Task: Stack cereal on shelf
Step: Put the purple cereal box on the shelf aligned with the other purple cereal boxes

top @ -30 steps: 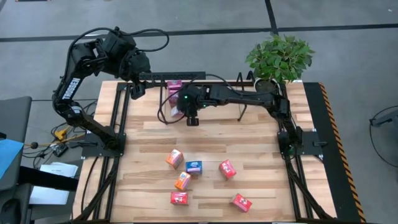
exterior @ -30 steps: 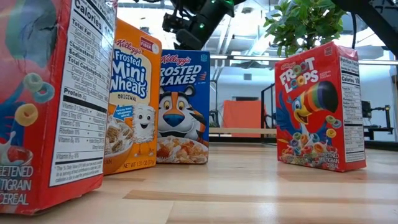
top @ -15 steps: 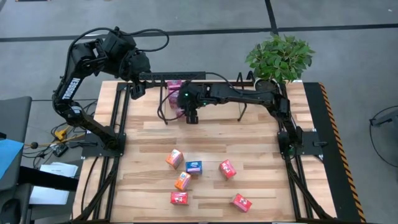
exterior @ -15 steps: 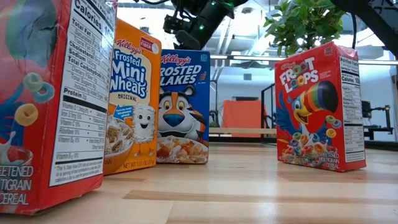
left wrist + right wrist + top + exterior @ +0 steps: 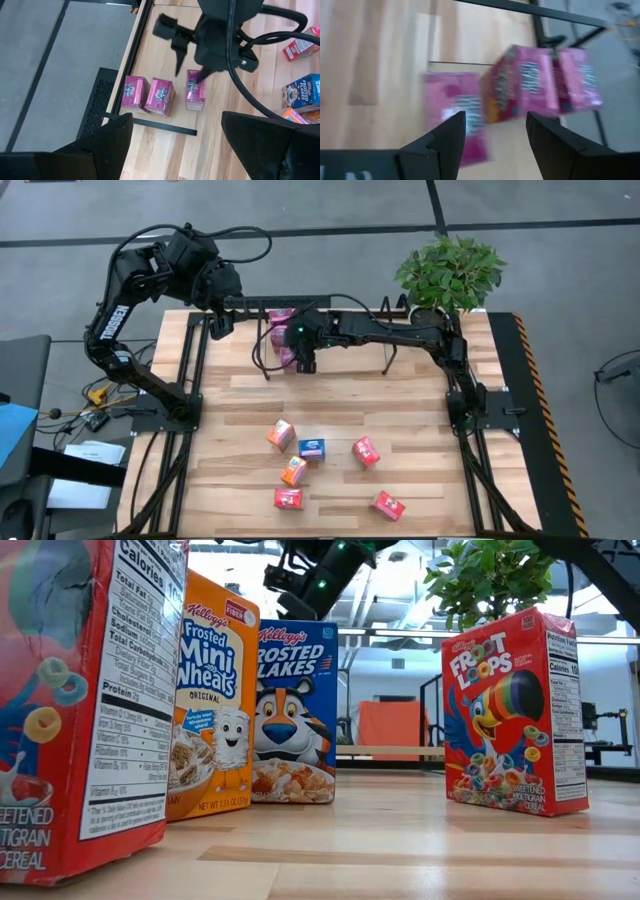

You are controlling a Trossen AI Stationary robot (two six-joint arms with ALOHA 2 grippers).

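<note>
Left arm: gripper (image 5: 219, 323) hovers at the table's far left corner beside the shelf (image 5: 150, 125); fingers spread wide, holding nothing, apparently waiting.

Shelf, far edge of table: thin black rods. Two pink cartons (image 5: 147, 95) stand side by side, touching. A third pink carton (image 5: 195, 89) stands just apart from them, probably freshly set into the row.

Right arm: gripper (image 5: 187, 70) poised over the third pink carton, fingers parted with one tip at the carton's top; released or about to let go, I judge.

Near half of table: six loose cereal cartons awaiting stacking, including an orange one (image 5: 212, 695) reading "Kellogg's Frosted Mini Wheats Original", a blue one (image 5: 293, 712) "Kellogg's Frosted Flakes", a red one (image 5: 512, 710) "Froot Loops".

Far right corner: potted plant (image 5: 449, 272).
</note>
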